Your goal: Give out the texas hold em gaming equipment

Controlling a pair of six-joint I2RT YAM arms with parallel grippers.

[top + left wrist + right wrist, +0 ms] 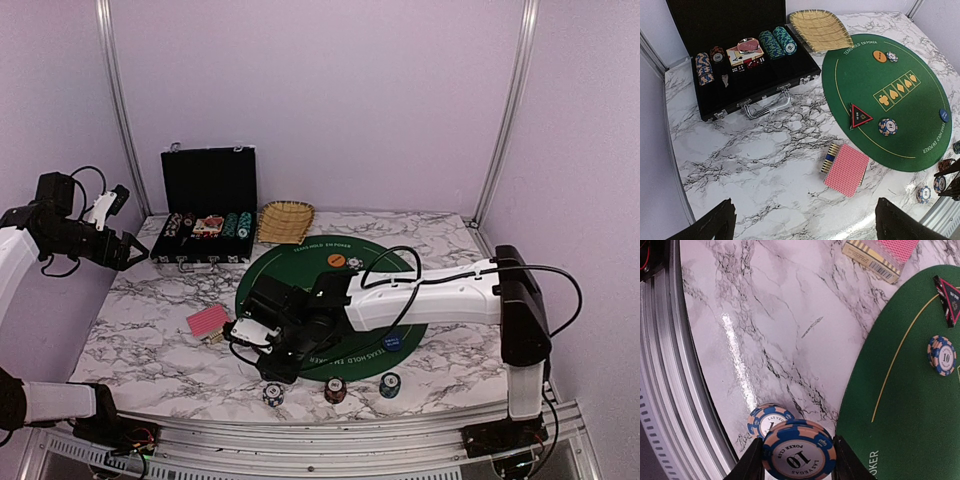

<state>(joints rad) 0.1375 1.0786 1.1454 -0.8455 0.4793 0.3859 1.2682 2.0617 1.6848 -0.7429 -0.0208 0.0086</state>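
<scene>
Right claw (pixel 799 460) pinches a blue-and-peach chip (pixel 799 447) reading "10", "POKER CLUB", "LAS VEGAS", just above a second chip (pixel 767 421) on the marble table (pixel 765 315), beside the green mat (pixel 910 405) lettered "TEXAS HOLD EM POKER". Left claw (pixel 805 205) hangs spread wide, empty.

Surface (pixel 765 315): marble-patterned, smooth, glossy, with a light streak. Mat (pixel 920 115): green, matt, cloth-like. Basket (pixel 820 30): woven straw, rough. Case (pixel 715 15): black, matt lining; handle (pixel 767 106) bright metal. Held chip (pixel 799 452): smooth, slight sheen. Rail (pixel 670 390): dull metal.
</scene>
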